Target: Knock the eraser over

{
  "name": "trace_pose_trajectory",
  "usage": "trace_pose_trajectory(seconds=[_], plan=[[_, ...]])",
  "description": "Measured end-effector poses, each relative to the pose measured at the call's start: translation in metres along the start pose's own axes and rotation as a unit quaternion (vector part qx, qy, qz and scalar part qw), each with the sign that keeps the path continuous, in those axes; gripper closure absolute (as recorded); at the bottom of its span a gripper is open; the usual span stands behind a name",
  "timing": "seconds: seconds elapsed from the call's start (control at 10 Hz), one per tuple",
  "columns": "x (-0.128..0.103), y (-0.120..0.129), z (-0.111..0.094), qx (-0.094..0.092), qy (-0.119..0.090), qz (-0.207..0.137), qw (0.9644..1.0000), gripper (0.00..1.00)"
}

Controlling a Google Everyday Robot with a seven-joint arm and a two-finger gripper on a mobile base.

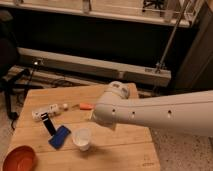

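Note:
The eraser (48,123) is a slim black block on the left part of the wooden table (120,145). It stands leaning between the long white bar-shaped object (45,111) and the flat blue pad (59,136). My white arm (150,115) reaches in from the right, and its rounded end is over the table's middle, to the right of the eraser and apart from it. My gripper is hidden behind that end of the arm.
A white cup (82,138) stands just right of the blue pad, below the arm's end. A red-orange bowl (19,159) sits at the front left corner. A small orange object (86,106) lies mid-table. A metal rail runs behind the table.

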State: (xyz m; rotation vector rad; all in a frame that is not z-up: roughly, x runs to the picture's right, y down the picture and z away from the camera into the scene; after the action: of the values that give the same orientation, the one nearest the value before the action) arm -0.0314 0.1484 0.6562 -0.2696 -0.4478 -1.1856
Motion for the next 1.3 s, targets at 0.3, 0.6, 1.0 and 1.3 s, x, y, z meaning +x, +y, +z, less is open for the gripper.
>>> trace_pose_trajectory(seconds=[0.3, 0.6, 1.0, 1.3], plan=[[0.005, -0.001, 0.000, -0.003, 0.000, -0.003, 1.0000, 0.20], [0.030, -0.013, 0.005, -0.029, 0.002, -0.030, 0.9991, 0.27], [0.046, -0.064, 0.018, -0.087, 0.038, -0.140, 0.9856, 0.64], [0.025, -0.129, 0.031, -0.125, 0.077, -0.248, 0.9574, 0.94]])
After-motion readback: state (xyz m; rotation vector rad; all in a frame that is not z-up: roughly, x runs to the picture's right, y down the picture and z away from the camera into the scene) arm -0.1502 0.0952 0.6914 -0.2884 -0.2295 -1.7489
